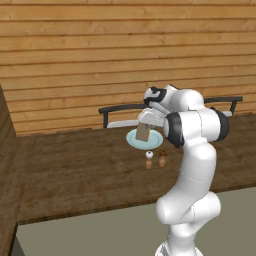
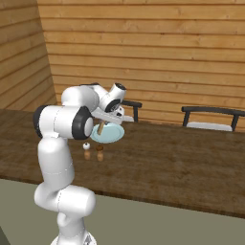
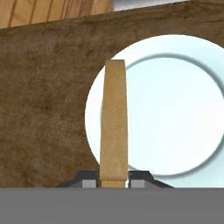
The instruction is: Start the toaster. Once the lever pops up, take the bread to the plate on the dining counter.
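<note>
Here the dining counter spreads dark and grainy below the gripper, running out to both sides of it and back to the plank wall. Behind the counter, past the hand, stand two dark-framed chairs with pale seats. The plate, round and pale blue-white, lies flat on the counter directly under and just ahead of the gripper; in the hand view its rim curves past the left side of the slice. The bread is clamped edge-on between the two finger tips, sticking straight out from them, tan and upright like a thin board, hanging over the near-left part of the plate and clear of its surface as far as the base views show. The jaws are closed tight on the slice's upper edge. Nearer the robot's base than the plate, two small shakers stand side by side on the wood, one white-topped, one brown-topped.
</note>
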Robot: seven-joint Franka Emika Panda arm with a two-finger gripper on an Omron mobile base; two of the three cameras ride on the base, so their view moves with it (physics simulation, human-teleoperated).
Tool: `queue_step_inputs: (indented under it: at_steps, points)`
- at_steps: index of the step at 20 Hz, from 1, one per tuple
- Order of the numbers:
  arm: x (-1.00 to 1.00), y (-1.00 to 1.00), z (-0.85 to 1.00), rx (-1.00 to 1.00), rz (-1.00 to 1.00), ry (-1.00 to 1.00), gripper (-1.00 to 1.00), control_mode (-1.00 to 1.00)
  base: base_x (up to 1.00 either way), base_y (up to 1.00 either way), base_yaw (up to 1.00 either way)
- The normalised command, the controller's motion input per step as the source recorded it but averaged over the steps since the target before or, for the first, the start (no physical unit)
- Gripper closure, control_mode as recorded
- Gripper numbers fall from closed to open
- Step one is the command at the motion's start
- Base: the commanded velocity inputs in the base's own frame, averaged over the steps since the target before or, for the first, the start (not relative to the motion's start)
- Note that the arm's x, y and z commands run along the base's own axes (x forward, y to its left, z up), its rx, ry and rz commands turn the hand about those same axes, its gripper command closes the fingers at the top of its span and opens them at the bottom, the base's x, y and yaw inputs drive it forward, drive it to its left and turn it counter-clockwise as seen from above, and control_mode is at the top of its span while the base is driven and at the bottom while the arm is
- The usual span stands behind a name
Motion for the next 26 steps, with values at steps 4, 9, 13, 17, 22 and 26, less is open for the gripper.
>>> queue_step_inputs:
  at_steps: [4,9,13,17,22,26]
  points:
    - [0.0,0.0,-0.16,0.0,0.0,0.0,1.0,-1.0,0.0,0.0,0.0]
    - [0.0,0.0,0.0,0.0,0.0,0.0,-1.0,-1.0,0.0,0.0,0.0]
    - [0.0,-0.1,0.0,0.0,0.0,0.0,-1.0,-1.0,0.0,0.0,0.0]
    - [-0.04,-0.2,0.06,0.0,0.0,-0.02,-1.0,-1.0,0.0,0.0,0.0]
    - [-0.07,-0.29,0.21,0.0,0.0,-0.1,-1.0,-1.0,0.0,0.0,0.0]
    - [-0.1,-0.09,0.33,0.0,-0.01,-0.13,-1.0,-1.0,0.0,0.0,0.0]
